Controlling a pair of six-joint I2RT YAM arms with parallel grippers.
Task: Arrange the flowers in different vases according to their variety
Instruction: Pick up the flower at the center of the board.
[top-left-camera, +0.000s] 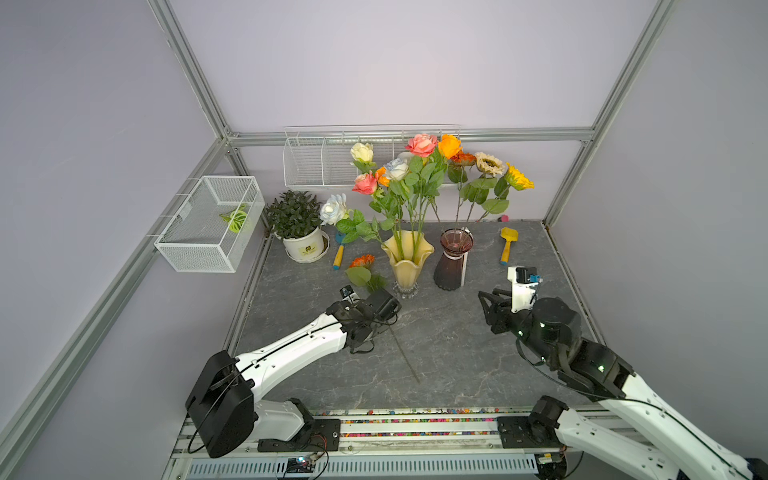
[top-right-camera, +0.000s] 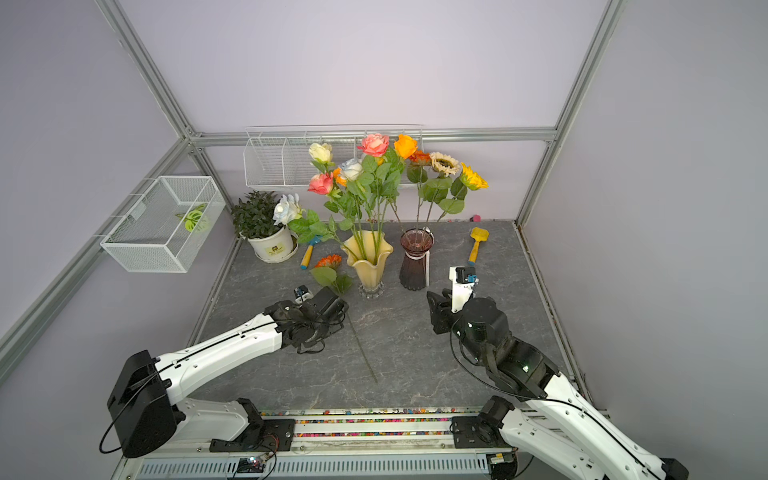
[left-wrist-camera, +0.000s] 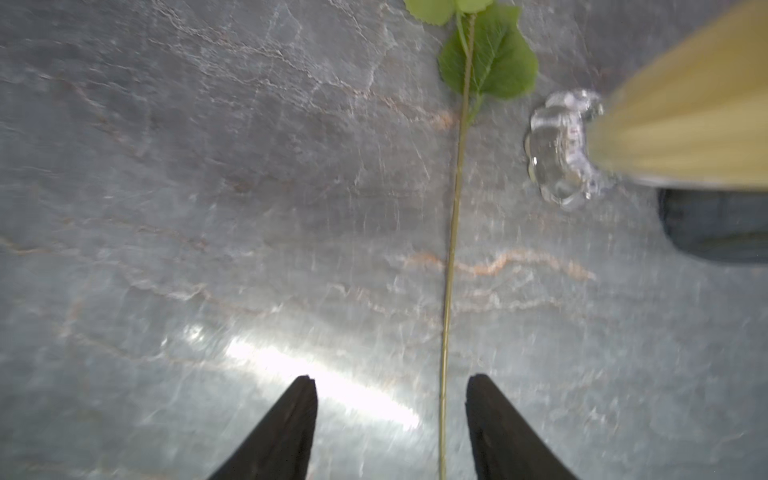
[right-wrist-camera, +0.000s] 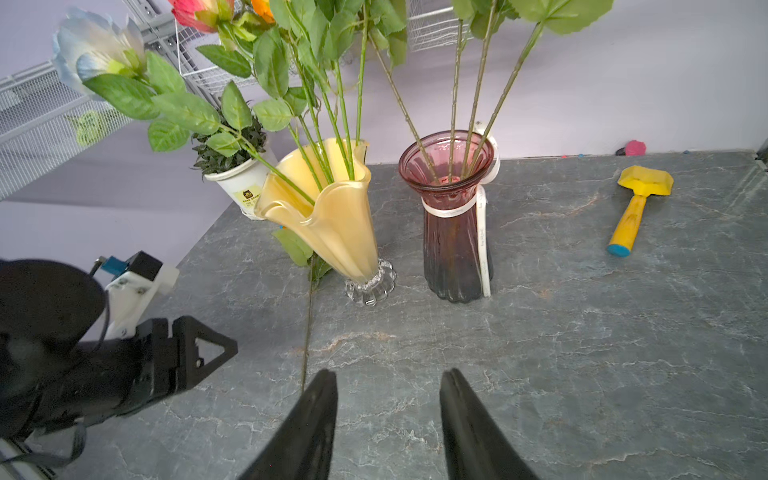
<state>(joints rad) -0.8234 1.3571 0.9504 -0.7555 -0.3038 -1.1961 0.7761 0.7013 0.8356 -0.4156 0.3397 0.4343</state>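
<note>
On the table (top-left-camera: 457, 353) the left vase (top-left-camera: 406, 266), with a bunch of flowers (top-left-camera: 397, 169) in it, stands just beside the right vase (top-left-camera: 449, 270), which has fewer, while a loose flower (top-left-camera: 362, 261) lies flat left of both and a potted plant (top-left-camera: 296, 218) sits behind and left of that.

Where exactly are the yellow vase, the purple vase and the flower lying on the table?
yellow vase (top-left-camera: 406, 268), in a top view, on its glossy body below the wavy rim.
purple vase (top-left-camera: 449, 271), in a top view, on its ribbed dark body.
loose flower (top-left-camera: 362, 261), in a top view, on its orange head.
</note>
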